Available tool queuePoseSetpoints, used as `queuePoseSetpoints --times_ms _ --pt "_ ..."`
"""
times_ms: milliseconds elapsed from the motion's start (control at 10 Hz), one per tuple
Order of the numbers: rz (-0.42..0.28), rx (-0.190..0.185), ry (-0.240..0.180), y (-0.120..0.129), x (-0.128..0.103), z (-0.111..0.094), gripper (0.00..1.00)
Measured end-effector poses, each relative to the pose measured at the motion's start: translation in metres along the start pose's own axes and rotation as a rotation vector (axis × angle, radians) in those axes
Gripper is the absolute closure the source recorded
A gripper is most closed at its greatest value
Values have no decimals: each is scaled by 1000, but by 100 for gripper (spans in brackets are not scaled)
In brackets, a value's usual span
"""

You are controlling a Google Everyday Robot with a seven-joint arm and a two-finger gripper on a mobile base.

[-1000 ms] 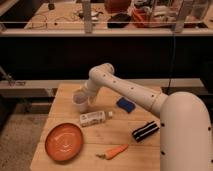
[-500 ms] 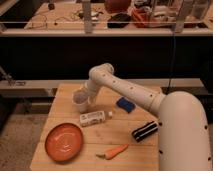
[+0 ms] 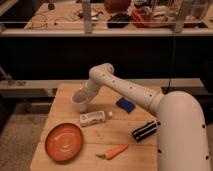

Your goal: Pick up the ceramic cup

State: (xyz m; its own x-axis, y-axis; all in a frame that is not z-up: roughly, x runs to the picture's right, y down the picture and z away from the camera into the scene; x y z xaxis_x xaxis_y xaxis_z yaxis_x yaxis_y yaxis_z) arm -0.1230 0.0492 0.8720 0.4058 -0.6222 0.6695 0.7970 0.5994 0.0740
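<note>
Ceramic cup: stood at the bench's left rear. Gripper: directly at the cup; grasp state could not be told. Hazard: an off-centre closure might tip the cup toward the labelled white bottle just beside it.

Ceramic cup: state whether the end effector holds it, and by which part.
Cannot be told. The end effector is at the ceramic cup near the table's back left, reaching its rim from above, but whether it grips the cup is not visible.
</note>
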Motion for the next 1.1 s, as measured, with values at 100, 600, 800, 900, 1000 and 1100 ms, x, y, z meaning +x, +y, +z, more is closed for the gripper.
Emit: queuePoseSetpoints --times_ms 100,600,800,900,1000,1100 --pt "0 4 3 -2 1 -3 93" --pt "-12 -9 0 -3 5 -17 99" --pt "-43 -18 0 -17 6 -48 99" --pt "-52 -22 -2 -18 7 -52 99" --pt "-62 -25 -2 -19 8 -53 99" --pt "-67 -28 -5 -18 9 -52 99"
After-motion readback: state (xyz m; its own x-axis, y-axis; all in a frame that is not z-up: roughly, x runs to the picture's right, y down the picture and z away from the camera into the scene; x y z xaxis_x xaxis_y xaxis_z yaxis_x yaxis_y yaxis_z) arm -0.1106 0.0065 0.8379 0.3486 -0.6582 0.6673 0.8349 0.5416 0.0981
